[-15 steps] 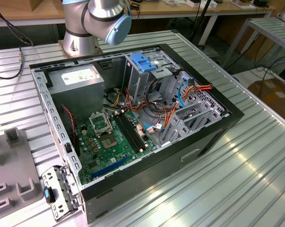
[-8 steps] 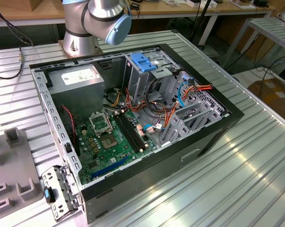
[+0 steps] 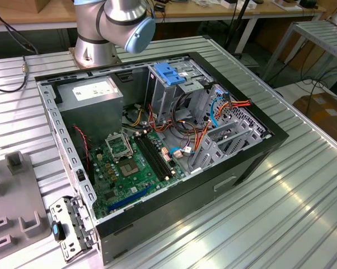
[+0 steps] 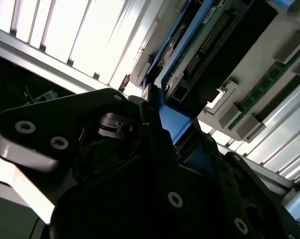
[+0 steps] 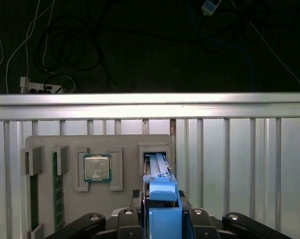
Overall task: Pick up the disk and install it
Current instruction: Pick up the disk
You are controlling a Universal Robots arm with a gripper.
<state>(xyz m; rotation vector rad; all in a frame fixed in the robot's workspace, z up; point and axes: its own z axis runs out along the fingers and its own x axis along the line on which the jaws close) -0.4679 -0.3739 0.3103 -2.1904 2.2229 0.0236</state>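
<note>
The disk stands on edge in a slot of a grey holder tray; its bright blue bracket faces the camera. My gripper reaches in from below, a black finger pressed to each side of the bracket. In the second wrist view the disk's circuit-board side and connector show, and the gripper is clamped on the blue bracket. The open computer case lies on the table in the exterior view, a drive cage with a blue tab at its far end.
The holder tray also carries a processor and memory sticks. Beyond the table's edge rail cables lie on a dark floor. Inside the case sit a motherboard, a grey power supply and loose wires.
</note>
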